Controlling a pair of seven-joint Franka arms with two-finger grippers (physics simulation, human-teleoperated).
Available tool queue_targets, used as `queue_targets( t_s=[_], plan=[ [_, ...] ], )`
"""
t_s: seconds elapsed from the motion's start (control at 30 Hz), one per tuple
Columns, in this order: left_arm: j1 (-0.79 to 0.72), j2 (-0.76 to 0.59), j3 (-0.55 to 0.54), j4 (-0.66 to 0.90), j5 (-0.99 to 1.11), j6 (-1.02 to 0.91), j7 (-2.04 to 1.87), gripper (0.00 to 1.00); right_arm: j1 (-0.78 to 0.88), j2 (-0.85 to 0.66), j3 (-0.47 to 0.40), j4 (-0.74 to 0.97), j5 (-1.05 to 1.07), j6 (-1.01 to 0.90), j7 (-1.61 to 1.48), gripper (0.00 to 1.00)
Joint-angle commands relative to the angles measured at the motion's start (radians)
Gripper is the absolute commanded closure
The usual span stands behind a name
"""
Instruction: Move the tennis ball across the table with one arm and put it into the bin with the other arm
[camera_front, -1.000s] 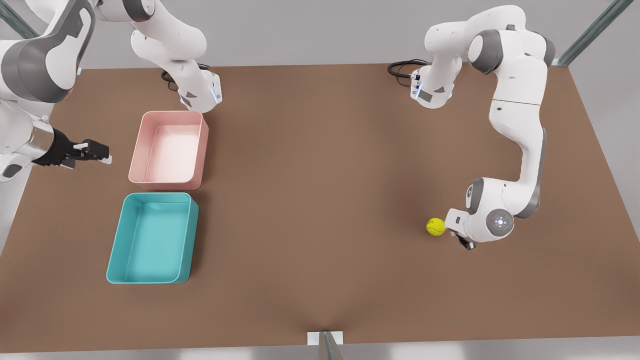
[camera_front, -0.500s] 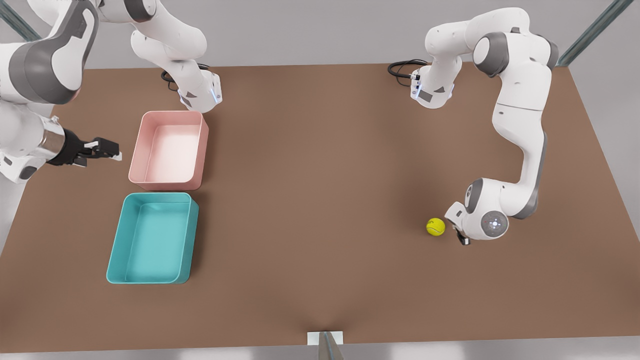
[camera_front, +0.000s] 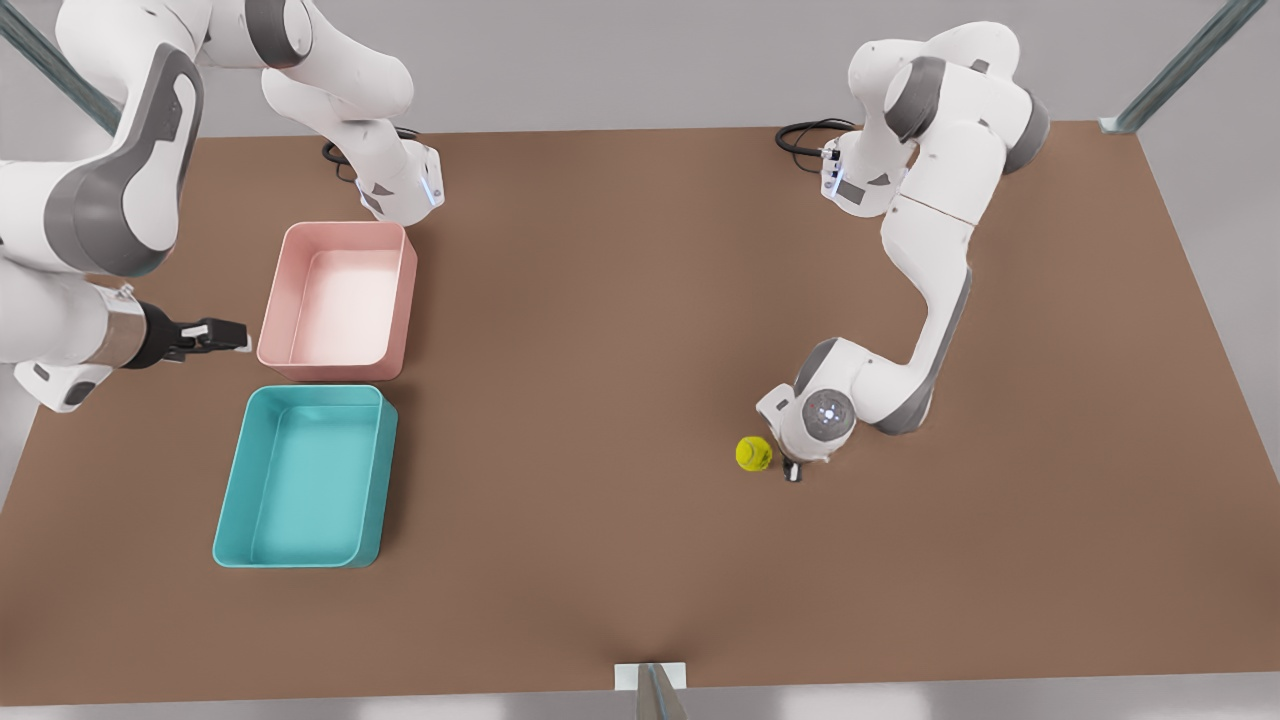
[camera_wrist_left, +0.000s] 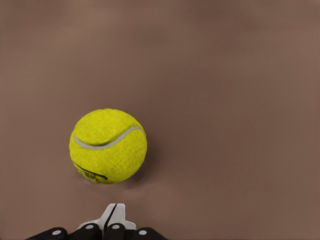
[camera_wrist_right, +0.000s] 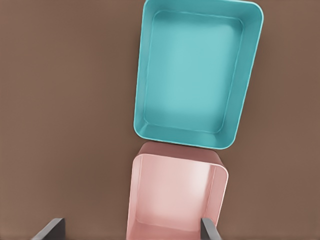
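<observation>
The tennis ball (camera_front: 754, 453) lies on the tabletop (camera_front: 620, 400), well apart from the teal bin (camera_front: 305, 478). The left tool (camera_front: 789, 468), clenched, sits just beside it, pushing. The right tool (camera_front: 215, 335), released, waits near the bin. Transfer and drop remain.

Yellow-green tennis ball (camera_front: 754, 453), teal bin (camera_front: 305, 477)

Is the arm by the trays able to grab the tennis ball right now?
Probably not. The right gripper hangs beside the pink tray, jaws open, while the tennis ball lies far across the table, just ahead of the left gripper.
</observation>
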Motion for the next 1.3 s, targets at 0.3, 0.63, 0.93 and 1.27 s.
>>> queue_targets(
  t_s=[0.3,0.63,0.93,1.27],
  plan=[
    [0.168,-0.520,0.300,0.148,-0.268,-0.792,-1.248,0.00,-0.003,0.010,-0.003,-0.001,-0.013,0.001,-0.002,0.00],
    [0.179,-0.486,0.286,0.145,-0.275,-0.802,-1.243,0.00,0.005,0.026,0.003,0.002,-0.010,-0.002,-0.005,0.00],
    [0.174,-0.487,0.286,0.145,-0.270,-0.791,-1.243,0.00,0.357,0.190,0.012,-0.012,-0.076,0.209,0.011,0.00],
    [0.173,-0.483,0.286,0.145,-0.270,-0.793,-1.245,0.00,0.311,0.432,0.009,-0.027,-0.065,0.591,-0.659,0.00]
  ],
)
